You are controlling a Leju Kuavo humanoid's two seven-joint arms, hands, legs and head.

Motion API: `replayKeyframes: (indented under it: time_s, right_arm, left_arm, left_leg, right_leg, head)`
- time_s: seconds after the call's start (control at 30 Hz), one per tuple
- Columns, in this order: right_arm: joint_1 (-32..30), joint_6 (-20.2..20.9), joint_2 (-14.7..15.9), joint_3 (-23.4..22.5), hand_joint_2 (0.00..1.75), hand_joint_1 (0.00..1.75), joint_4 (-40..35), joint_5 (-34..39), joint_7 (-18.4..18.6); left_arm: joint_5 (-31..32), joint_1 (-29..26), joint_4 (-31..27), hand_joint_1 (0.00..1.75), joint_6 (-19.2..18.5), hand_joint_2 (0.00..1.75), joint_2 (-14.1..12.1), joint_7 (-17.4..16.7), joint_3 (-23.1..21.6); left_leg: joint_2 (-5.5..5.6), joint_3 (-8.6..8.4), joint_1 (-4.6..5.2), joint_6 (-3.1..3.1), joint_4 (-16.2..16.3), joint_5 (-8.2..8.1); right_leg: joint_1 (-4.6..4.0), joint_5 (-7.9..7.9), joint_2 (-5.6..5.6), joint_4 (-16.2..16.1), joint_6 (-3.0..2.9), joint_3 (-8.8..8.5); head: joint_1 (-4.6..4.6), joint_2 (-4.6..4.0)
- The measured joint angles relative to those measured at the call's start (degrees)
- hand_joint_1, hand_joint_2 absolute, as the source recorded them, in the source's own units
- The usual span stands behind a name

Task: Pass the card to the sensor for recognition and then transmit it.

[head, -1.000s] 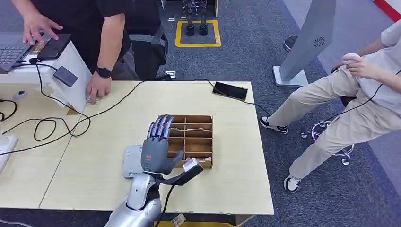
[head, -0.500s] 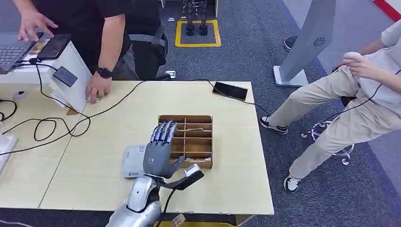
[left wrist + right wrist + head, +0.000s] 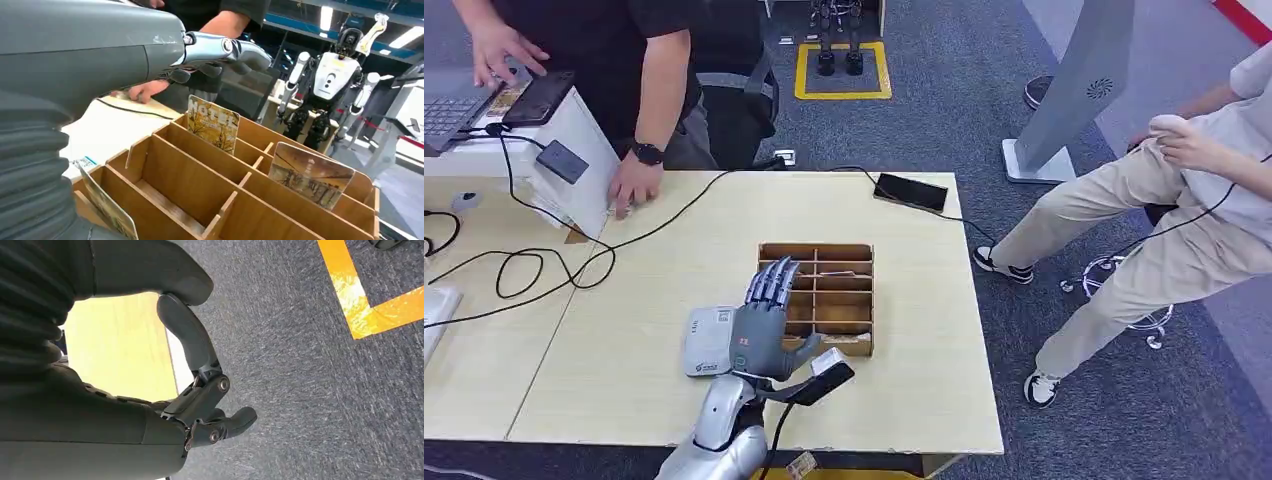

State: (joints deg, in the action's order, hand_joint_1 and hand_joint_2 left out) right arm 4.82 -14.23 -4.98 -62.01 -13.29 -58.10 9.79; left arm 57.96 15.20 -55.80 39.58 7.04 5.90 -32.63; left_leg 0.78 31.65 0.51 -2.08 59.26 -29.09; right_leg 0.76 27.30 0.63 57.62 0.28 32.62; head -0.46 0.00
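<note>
My left hand [image 3: 759,335] hovers over the rack [image 3: 856,262], fingers [image 3: 235,50] spread, empty. Cards [image 3: 213,123] stand in its slots; the reader [image 3: 708,341] lies just beside. Risk, I judge: fingers catching a divider, tipping cards.

Bright even indoor light, soft shadows

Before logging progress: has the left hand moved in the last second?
Yes. The left hand drew back toward the robot, its fingertips now lower against the wooden organizer.
</note>
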Motion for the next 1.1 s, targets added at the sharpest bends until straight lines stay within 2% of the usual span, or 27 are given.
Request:
replayKeyframes:
  time_s: [0.13,0.77,0.97,1.1]
  right_arm:
    - [-0.1,-0.1,0.0,-0.3,1.75,0.0,0.0,0.3,0.0]
    - [-0.3,-0.1,0.0,-0.5,1.75,0.0,0.0,0.3,0.1]
    - [-0.3,0.0,0.0,-0.5,1.75,0.0,0.0,-0.1,0.5]
    - [-0.3,0.0,0.0,-0.5,1.75,0.0,0.0,-0.3,0.4]
  left_arm:
    - [-1.0,-0.3,0.0,0.0,0.0,1.75,0.4,1.2,0.0]
    - [-1.0,-0.7,0.0,0.0,0.0,1.75,0.8,1.3,0.0]
    - [-0.1,-0.7,0.0,0.0,0.0,1.75,0.8,1.1,0.0]
    - [2.7,-0.7,0.0,0.0,0.0,1.75,0.8,0.0,0.4]
  left_leg:
    - [0.01,0.0,0.0,0.0,0.0,0.0]
    - [0.0,0.0,0.0,0.0,0.0,0.0]
    - [0.0,0.0,0.0,0.0,0.0,0.0]
    - [0.0,0.0,0.0,0.0,0.0,0.0]
  right_leg:
    - [0.0,0.0,0.0,0.0,0.0,0.0]
    - [0.0,0.0,0.0,0.0,0.0,0.0]
    - [0.0,0.0,0.0,0.0,0.0,0.0]
    - [0.0,0.0,0.0,0.0,0.0,0.0]
  head:
    - [0.02,0.0]
    - [0.0,0.0]
    - [0.0,0.0]
    - [0.0,0.0]
